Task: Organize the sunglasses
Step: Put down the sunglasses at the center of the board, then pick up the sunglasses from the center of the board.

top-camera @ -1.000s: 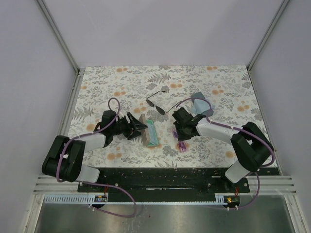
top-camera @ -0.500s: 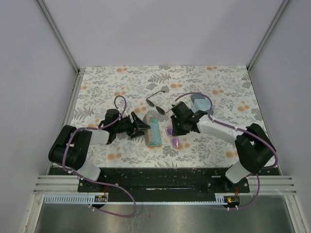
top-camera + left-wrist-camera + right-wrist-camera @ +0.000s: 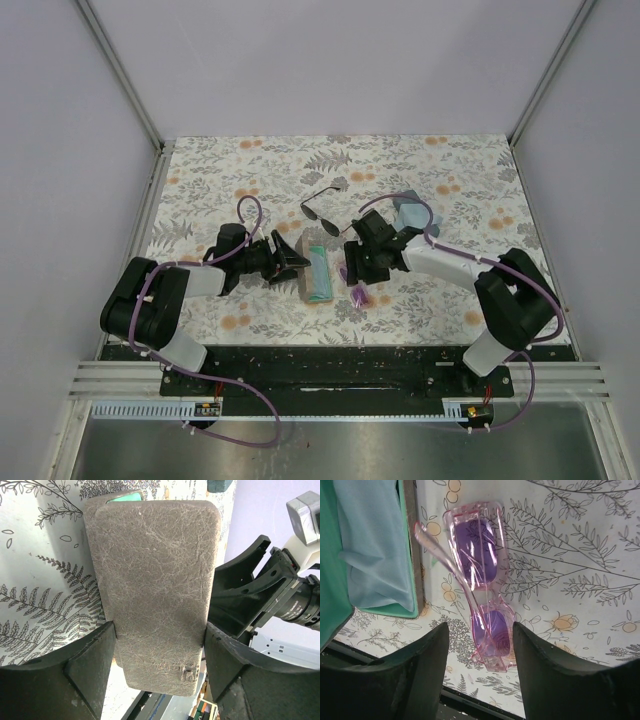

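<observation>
Right end effector (image 3: 481,630) brought glossy purple sunglasses (image 3: 475,555) nearer fuzzy beige case (image 3: 152,590)

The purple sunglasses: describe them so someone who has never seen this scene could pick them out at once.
On the floral table, find the open teal-lined case near the middle. Just right of it, between the right gripper's fingers, are the purple sunglasses: clear pink frame, purple lenses, unlike the black wire-framed pair farther back.

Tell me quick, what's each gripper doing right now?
Left gripper: closed on the beige case.
Right gripper: jaws either side of the purple sunglasses; they are opening, not gripping.
</observation>
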{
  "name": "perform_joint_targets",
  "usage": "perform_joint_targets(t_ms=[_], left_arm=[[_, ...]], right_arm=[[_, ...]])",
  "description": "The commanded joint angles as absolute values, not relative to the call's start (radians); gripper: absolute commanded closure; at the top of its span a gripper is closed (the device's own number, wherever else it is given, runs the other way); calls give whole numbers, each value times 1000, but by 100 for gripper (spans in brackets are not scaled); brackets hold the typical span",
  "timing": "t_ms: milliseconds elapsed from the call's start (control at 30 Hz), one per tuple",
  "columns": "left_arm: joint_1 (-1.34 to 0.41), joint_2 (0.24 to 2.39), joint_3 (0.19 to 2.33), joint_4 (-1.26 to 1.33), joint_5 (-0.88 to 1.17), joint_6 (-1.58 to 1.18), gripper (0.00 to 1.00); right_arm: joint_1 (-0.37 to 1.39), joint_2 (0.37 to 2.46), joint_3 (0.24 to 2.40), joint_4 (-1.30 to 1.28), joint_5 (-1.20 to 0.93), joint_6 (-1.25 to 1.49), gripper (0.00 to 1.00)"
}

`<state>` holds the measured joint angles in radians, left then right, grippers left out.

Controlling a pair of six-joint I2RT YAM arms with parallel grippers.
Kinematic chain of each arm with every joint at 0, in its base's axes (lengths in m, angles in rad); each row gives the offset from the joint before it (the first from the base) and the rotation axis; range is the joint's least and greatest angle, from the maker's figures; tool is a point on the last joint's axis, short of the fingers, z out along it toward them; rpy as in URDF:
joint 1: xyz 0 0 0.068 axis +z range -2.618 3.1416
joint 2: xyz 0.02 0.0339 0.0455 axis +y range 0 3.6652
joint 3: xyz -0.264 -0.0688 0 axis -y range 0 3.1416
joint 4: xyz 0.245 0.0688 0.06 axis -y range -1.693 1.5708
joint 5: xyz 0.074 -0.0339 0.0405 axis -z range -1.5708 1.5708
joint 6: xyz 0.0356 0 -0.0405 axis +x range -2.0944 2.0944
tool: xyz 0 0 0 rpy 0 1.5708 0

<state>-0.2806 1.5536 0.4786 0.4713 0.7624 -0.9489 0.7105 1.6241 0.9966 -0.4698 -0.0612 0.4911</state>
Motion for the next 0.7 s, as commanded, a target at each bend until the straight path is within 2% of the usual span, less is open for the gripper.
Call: perform_joint_targets(t_ms=[0,167,267,467,667], left_arm=[[-287,1560,511,499,799,-913,51],[-287,1560,509,499,801,-911,51],[-287,1563,509,499,802,-911,51],[-287,1566,509,499,802,-910,51],[-288,1566,512,499,807,-913,51]], right_arm=[[657,1575,1034,-463,-132,451,38],[597,1565,1025,-431,-225,403,39],[559,1566,1008,-405,-268,394,46],[523,1635,982,-325,-420,374,52],[522,1729,977,-281,-472,373,53]])
